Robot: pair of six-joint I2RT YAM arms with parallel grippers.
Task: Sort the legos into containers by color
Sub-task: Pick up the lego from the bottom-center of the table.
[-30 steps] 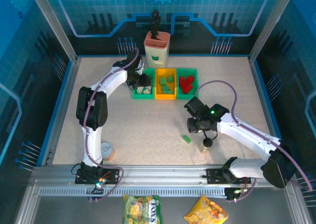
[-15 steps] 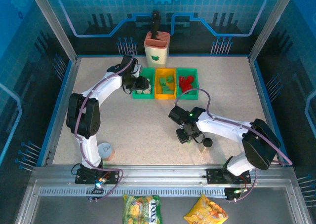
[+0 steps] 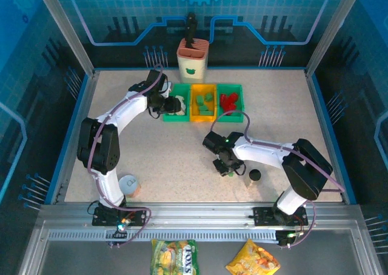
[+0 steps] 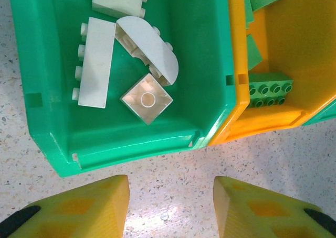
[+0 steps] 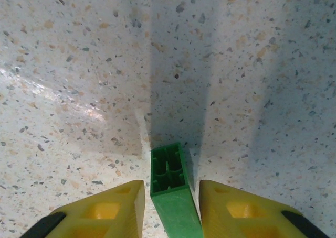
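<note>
1. Right wrist view: the right gripper (image 5: 170, 186) has its jaws apart around a green brick (image 5: 176, 198) that lies on the surface (image 5: 79, 65). A sliver of surface shows beside one pad, and the other pad looks at or almost on the brick. I judge it bracketed, not clamped.
2. The brick sits slightly askew to the pads and its far end pokes out past the tips. If the jaws shut on it like this, it may twist or squirt forward. A shallow or uneven grip could also let it drop on the way to the bins.
3. Left wrist view: the left gripper (image 4: 170, 181) has its jaws wide apart and empty. It hovers over bare surface just short of the near wall of the green bin (image 4: 47, 117), which holds white bricks (image 4: 97, 62).
4. The yellow bin (image 4: 239, 107) touches that bin and holds green bricks (image 4: 270, 88), so the loose brick likely belongs there. The far bin (image 3: 238, 105) holds red bricks (image 3: 228, 102). With the bins touching, a slightly off release could land the brick in the wrong one. The left arm is close to the bins and could crowd the delivery.
5. Top external view: a black-capped bottle (image 3: 255, 175) stands near the right arm, and a careless swing could knock it over.
</note>
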